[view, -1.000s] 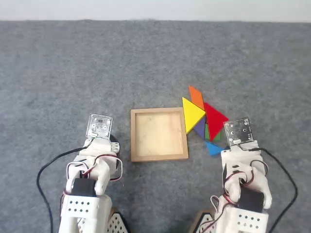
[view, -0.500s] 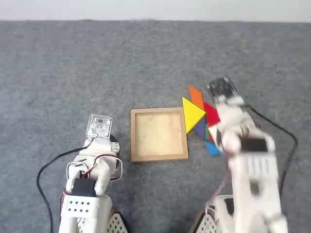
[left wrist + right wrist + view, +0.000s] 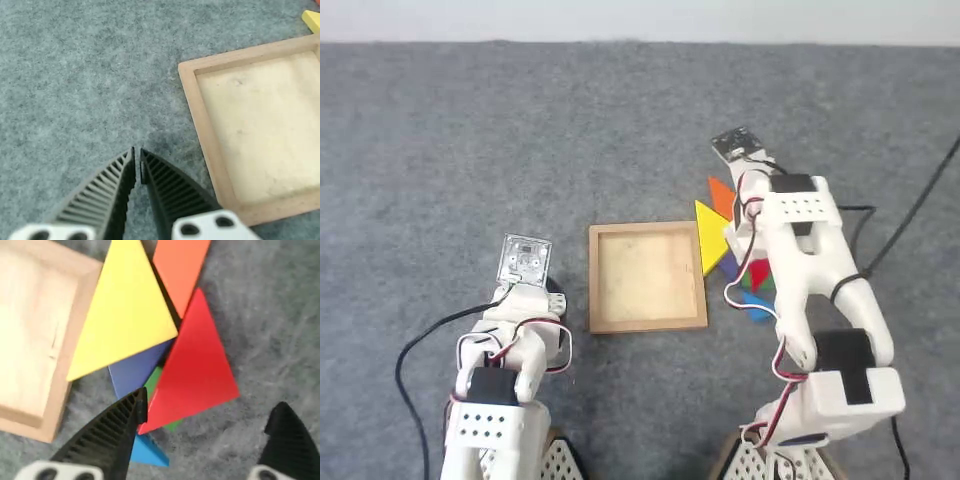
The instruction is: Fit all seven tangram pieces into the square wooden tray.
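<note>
right arm swings out over the tangram pieces
right pincer spread wide above the red triangle, first pick likely; left pincer clenched beside the bare tray.

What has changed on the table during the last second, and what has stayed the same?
The right arm swung forward from its rest place to above the pile of tangram pieces. The right gripper now hangs open over the red triangle, holding nothing. The left gripper stayed shut beside the wooden tray, and the tray and pieces did not move.
</note>
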